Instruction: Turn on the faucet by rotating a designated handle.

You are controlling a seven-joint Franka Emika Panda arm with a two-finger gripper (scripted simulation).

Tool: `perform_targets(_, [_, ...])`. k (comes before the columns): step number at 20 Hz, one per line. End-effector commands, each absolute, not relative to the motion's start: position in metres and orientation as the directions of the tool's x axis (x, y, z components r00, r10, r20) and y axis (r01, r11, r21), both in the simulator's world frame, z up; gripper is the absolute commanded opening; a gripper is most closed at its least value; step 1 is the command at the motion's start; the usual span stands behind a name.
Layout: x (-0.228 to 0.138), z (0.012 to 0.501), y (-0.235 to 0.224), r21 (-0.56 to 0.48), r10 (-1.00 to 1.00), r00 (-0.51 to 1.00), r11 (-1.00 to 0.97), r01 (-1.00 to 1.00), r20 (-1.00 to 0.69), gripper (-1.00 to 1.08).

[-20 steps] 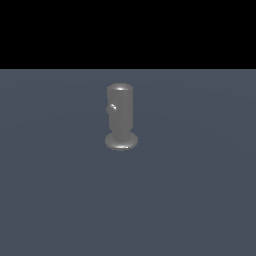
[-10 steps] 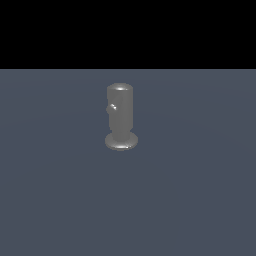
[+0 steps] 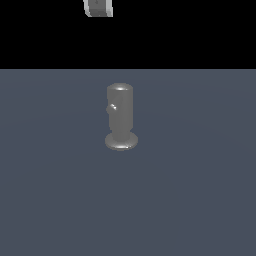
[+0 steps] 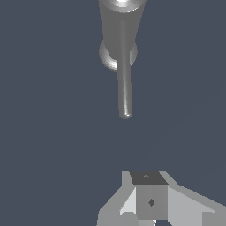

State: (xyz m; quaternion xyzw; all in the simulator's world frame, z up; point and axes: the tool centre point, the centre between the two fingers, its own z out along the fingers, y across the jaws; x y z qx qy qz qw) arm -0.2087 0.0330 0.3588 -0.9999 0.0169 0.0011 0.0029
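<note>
The faucet point(image 3: 120, 116) stands upright on the flat dark grey-blue floor point(image 3: 200, 200), its round base disc resting on that surface. In the exterior view it sits near the middle of the scene, and the handle point(image 3: 111, 108) shows only as a small rounded stub on the cylinder's upper part, pointing roughly toward the camera.

The pincer point(image 3: 98, 7) barely enters that view: a pale grey piece at the upper edge, high above the faucet and slightly toward the exterior view's left of it, well apart from it.

In the wrist view the pincer point(image 4: 150, 201) appears as a pale grey block with a dark flat face. I cannot tell whether its fingers are spread or pressed together; nothing sits in it. The faucet point(image 4: 121, 31) lies ahead of it, and the handle point(image 4: 125, 88) is a thin straight rod reaching from the cylinder toward the pincer, its rounded tip clear of the pincer.
</note>
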Motion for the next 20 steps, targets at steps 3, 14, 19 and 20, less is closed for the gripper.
perform_targets(3, [-0.196,0.323,0.045,-0.005,-0.028,1.000,-1.000,-0.028,-0.001,-1.00])
perform_targets(14, [-0.167,0.250,0.070,-0.003,-0.015,1.000,-1.000,-0.015,-0.001,-1.00])
perform_targets(19, [-0.158,0.231,0.076,-0.002,-0.012,1.000,-1.000,-0.012,0.000,-1.00])
perform_targets(20, [-0.157,0.228,0.077,-0.002,-0.012,1.000,-1.000,-0.012,0.000,-1.00])
